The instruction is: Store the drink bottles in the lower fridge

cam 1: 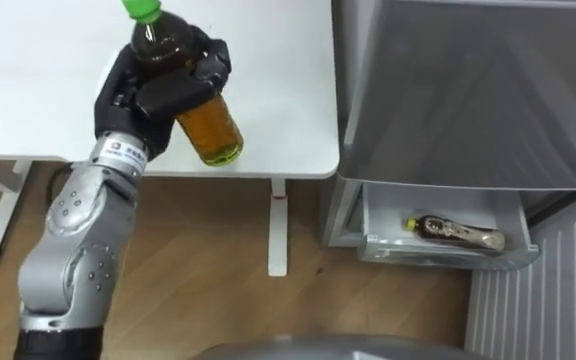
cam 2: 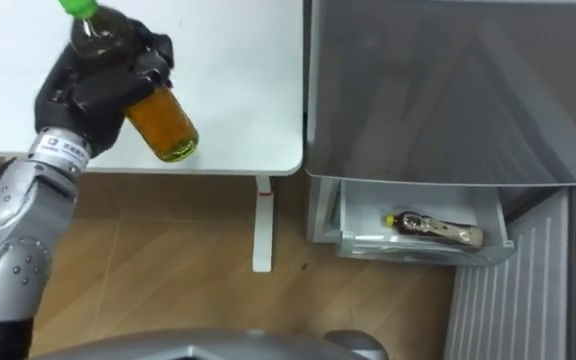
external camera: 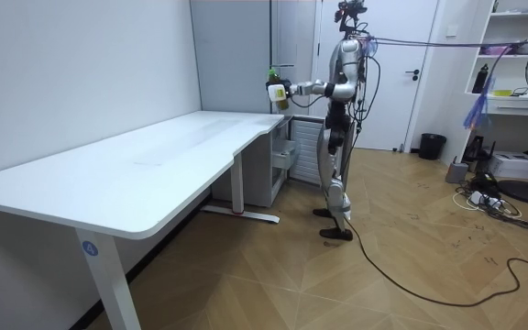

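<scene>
My left hand [cam 1: 163, 90] [cam 2: 103, 85] is shut on a tea bottle [cam 1: 203, 120] [cam 2: 163, 122] with a green cap and amber drink, held tilted above the white table's [cam 1: 288, 90] right end. In the room view the tea bottle [external camera: 276, 92] is held out over the table's far corner. The lower fridge drawer [cam 1: 448, 250] [cam 2: 423, 250] stands pulled out at the bottom right. A second bottle [cam 1: 455, 232] [cam 2: 433, 229] lies on its side inside it.
The grey fridge [cam 1: 468, 90] rises right of the table, its open door [cam 1: 528, 310] at lower right. A table leg [cam 1: 278, 225] stands on the wooden floor left of the drawer. In the room view I stand upright beside the fridge [external camera: 236, 55].
</scene>
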Tool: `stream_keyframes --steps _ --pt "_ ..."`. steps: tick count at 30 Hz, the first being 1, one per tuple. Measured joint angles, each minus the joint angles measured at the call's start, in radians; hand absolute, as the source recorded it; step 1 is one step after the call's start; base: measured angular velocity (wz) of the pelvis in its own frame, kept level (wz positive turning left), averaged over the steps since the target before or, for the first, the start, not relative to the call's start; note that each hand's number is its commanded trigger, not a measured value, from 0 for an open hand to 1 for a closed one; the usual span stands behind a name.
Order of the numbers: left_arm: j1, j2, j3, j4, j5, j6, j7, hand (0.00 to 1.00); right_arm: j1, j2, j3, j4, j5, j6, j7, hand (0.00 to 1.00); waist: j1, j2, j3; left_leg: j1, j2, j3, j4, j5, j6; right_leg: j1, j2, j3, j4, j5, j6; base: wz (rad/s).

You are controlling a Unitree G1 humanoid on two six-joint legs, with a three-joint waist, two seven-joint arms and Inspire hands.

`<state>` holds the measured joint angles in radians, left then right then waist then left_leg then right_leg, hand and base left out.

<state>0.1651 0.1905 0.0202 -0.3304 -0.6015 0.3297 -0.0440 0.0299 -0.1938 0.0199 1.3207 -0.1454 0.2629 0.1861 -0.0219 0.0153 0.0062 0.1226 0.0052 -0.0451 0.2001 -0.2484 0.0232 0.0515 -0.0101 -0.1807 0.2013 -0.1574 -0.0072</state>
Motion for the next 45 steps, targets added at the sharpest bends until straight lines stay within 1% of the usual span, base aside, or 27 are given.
stream_keyframes --steps 1,2,3,4,8,11,14,18,19,22,24,27,30,33,36,39,40,41,43,45 --pt "0.008 -0.007 -0.018 0.001 -0.03 0.002 -0.008 1.0 0.0 0.0 0.005 0.0 0.0 0.0 -0.002 0.0 0.0 -0.001 0.0007 -0.004 -0.003 -0.006 0.001 0.001 0.001 0.0 -0.003 -0.012 0.0 -0.002 0.002 0.19" --pt "0.014 -0.007 -0.037 0.004 -0.076 0.003 -0.011 1.0 -0.001 0.0 0.012 0.0 0.0 0.0 -0.002 0.0 0.001 -0.003 0.0017 -0.006 -0.004 -0.011 0.001 0.001 0.001 0.0 -0.006 -0.018 0.001 -0.003 0.002 0.16" --pt "0.018 -0.007 -0.043 0.005 -0.1 0.003 -0.011 1.0 -0.002 0.0 0.021 0.0 0.0 -0.001 -0.003 0.0 0.001 -0.003 0.0022 -0.006 -0.004 -0.01 0.001 0.001 0.001 0.0 -0.006 -0.018 0.001 -0.003 0.003 0.06" --pt "0.026 -0.006 -0.052 0.006 -0.149 0.003 -0.011 1.0 -0.006 0.0 0.04 -0.001 0.0 -0.002 -0.006 0.0 0.001 -0.005 0.003 -0.005 -0.003 -0.01 0.001 0.001 0.001 0.0 -0.005 -0.018 0.001 -0.004 0.002 0.0" --pt "0.03 0.003 -0.089 0.01 -0.266 0.003 -0.01 1.0 -0.01 0.0 0.057 -0.003 0.025 -0.003 -0.033 0.0 0.0 -0.009 0.0058 -0.005 -0.002 -0.009 -0.002 0.001 0.001 0.002 -0.005 -0.021 0.0 -0.006 0.002 0.0" --pt "0.047 0.008 -0.105 0.015 -0.342 0.003 -0.01 1.0 -0.007 0.0 0.061 -0.004 0.068 -0.002 -0.048 0.0 0.0 -0.015 0.0083 -0.005 -0.002 -0.009 -0.003 0.001 0.001 0.003 -0.004 -0.024 -0.002 -0.006 0.001 0.0" --pt "0.073 0.013 -0.119 0.016 -0.381 0.003 -0.007 1.0 -0.005 0.0 0.069 -0.005 0.115 -0.001 -0.069 0.0 0.0 -0.021 0.01 -0.005 -0.003 -0.01 -0.002 0.001 0.001 0.003 -0.004 -0.023 -0.002 -0.006 0.002 0.0" --pt "0.082 0.018 -0.124 0.033 -0.382 0.012 -0.007 1.0 -0.005 0.0 0.076 -0.012 0.151 0.0 -0.078 0.0 0.003 -0.033 0.0088 -0.005 -0.002 -0.01 -0.001 0.001 0.001 0.003 -0.004 -0.023 -0.003 -0.006 0.001 0.0" --pt "0.082 0.018 -0.123 0.055 -0.39 0.012 -0.007 1.0 -0.005 0.0 0.077 -0.025 0.159 0.0 -0.08 0.0 0.002 -0.036 0.008 -0.005 -0.002 -0.01 -0.001 0.001 0.001 0.002 -0.004 -0.022 -0.001 -0.006 0.001 0.0" --pt "0.082 0.015 -0.124 0.113 -0.389 0.012 -0.006 1.0 -0.012 0.0 0.083 -0.049 0.159 -0.001 -0.08 0.0 0.003 -0.041 0.0099 -0.009 -0.002 -0.006 0.003 0.001 0.001 0.0 -0.003 -0.016 0.0 -0.006 0.001 0.0" --pt "0.082 0.017 -0.124 0.134 -0.388 0.012 -0.004 1.0 -0.021 0.0 0.083 -0.055 0.159 -0.001 -0.079 0.0 0.002 -0.042 0.0101 -0.009 -0.002 -0.005 0.003 0.001 0.001 0.0 -0.002 -0.015 -0.002 -0.006 0.001 0.0" --pt "0.082 0.012 -0.122 0.137 -0.384 0.011 -0.003 1.0 -0.019 -0.001 0.085 -0.081 0.153 -0.001 -0.077 0.0 0.005 -0.04 0.0091 -0.008 -0.001 -0.004 0.0 0.001 0.001 0.0 -0.001 -0.014 -0.002 -0.005 0.001 -0.02" --pt "0.082 0.002 -0.123 0.15 -0.335 0.011 -0.004 1.0 -0.019 -0.005 0.095 -0.117 0.136 0.0 -0.08 0.0 0.009 -0.037 0.0074 -0.007 0.0 0.011 0.001 0.001 0.001 -0.003 -0.003 -0.014 0.002 -0.005 0.001 -0.08" --pt "0.079 -0.012 -0.123 0.201 -0.298 0.01 -0.008 1.0 -0.02 -0.007 0.097 -0.159 0.137 -0.002 -0.087 0.0 0.009 -0.037 0.0065 -0.007 0.0 0.015 0.002 0.001 0.001 -0.003 -0.004 -0.015 0.001 -0.005 0.001 0.0" --pt "0.079 -0.017 -0.124 0.23 -0.263 0.01 -0.008 1.0 -0.019 -0.009 0.107 -0.216 0.12 -0.001 -0.091 0.0 0.017 -0.038 0.0059 -0.011 -0.001 0.015 0.004 0.001 0.001 -0.013 -0.004 -0.011 0.003 -0.005 0.0 -0.02" --pt "0.079 -0.017 -0.125 0.233 -0.263 0.009 -0.007 1.0 -0.019 -0.011 0.116 -0.297 0.127 -0.002 -0.081 0.0 0.023 -0.039 0.0053 -0.008 0.0 0.015 0.004 0.001 0.001 -0.013 -0.004 -0.009 0.006 -0.004 -0.001 -0.04" --pt "0.078 -0.016 -0.123 0.233 -0.263 0.008 -0.005 1.0 -0.018 -0.003 0.116 -0.365 0.142 -0.006 -0.066 0.0 0.022 -0.039 0.0052 -0.006 0.001 0.016 0.004 0.001 0.001 -0.012 -0.003 -0.007 0.005 -0.003 -0.002 -0.06" --pt "0.075 -0.014 -0.123 0.233 -0.263 0.008 -0.005 1.0 -0.014 0.011 0.116 -0.429 0.156 -0.026 -0.049 0.0 0.021 -0.039 0.0052 -0.003 0.003 0.017 0.004 0.001 0.001 -0.007 -0.002 -0.01 0.004 -0.002 -0.003 0.0" --pt "0.075 -0.016 -0.125 0.233 -0.261 0.008 -0.003 1.0 -0.001 0.029 0.128 -0.512 0.17 -0.045 -0.018 0.0 0.021 -0.038 0.0051 0.011 0.004 0.018 0.003 0.001 0.001 0.008 -0.002 -0.014 0.001 -0.002 -0.003 0.05" --pt "0.074 -0.017 -0.125 0.233 -0.254 0.007 -0.003 1.0 0.009 0.038 0.151 -0.587 0.172 -0.045 0.021 0.0 0.027 -0.036 0.0042 0.024 0.004 0.018 0.001 0.001 0.001 0.02 -0.002 -0.013 0.001 -0.002 -0.003 0.0"
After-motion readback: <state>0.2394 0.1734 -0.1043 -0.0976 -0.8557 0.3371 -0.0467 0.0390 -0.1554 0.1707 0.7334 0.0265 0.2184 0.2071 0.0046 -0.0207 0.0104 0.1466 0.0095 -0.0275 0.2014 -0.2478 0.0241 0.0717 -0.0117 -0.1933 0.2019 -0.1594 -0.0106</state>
